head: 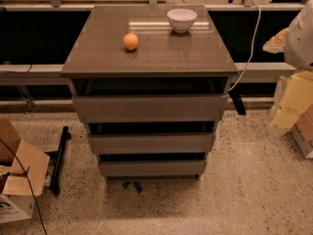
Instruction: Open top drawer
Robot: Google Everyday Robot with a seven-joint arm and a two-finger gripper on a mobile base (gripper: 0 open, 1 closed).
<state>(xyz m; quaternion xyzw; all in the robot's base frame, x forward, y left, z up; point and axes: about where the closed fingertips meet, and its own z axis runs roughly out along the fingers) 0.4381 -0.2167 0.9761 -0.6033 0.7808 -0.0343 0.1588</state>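
Note:
The top drawer (149, 107) is the widest of three plain grey-brown handleless fronts on a small cabinet in the middle of the camera view. A dark gap shows between its upper edge and the cabinet top (151, 53). Two narrower fronts, the middle drawer (150, 143) and the bottom drawer (151, 168), sit below it, each with a dark gap above. The open right gripper is partly in view at the right edge, apart from the cabinet.
An orange (130, 41) and a white bowl (182, 19) stand on the cabinet top. A white cable (249, 53) hangs at the cabinet's right. Cardboard boxes (17, 175) and a black bar (58, 158) lie on the floor at left; a yellowish finger of my gripper shows at right.

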